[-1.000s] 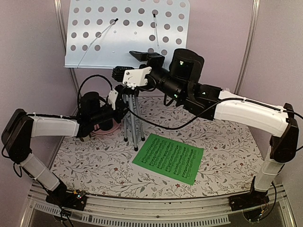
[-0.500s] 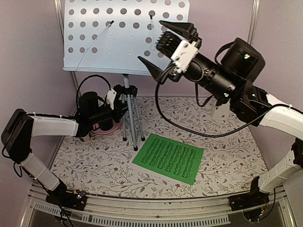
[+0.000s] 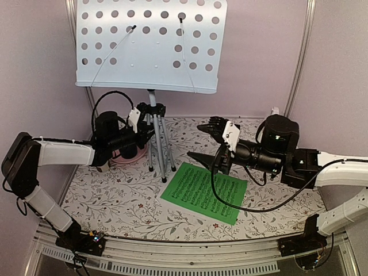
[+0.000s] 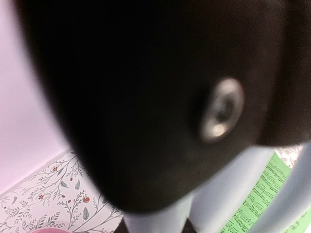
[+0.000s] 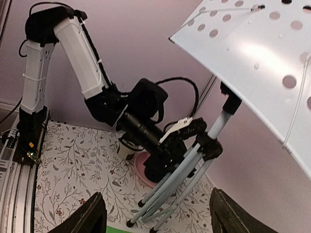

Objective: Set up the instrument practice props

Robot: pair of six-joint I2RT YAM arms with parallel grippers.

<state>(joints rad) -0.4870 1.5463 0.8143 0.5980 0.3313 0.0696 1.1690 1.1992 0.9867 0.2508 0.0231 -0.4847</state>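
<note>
Green sheet (image 3: pixel 204 192): lies flat on the table (image 3: pixel 115 201), centre front, not yet on the stand.
Long axis: runs left to right, its right end slanted toward the near edge.
Right claw (image 3: pixel 204 141): released and empty, jaws wide, pointing left. It hovers high up, to the right and near side of the sheet's far-left corner, so the sheet lies far below it.
Nearer arm: the right, clearly.
Music stand (image 3: pixel 149 46): back left, with its desk high above the sheet and its tripod feet just beside the sheet's far-left corner.
Left claw (image 3: pixel 144 123): clenched on the stand's tripod, seemingly steadying it.
Open room: bare table to the sheet's right and near sides. The left side is crowded by the stand's legs.
</note>
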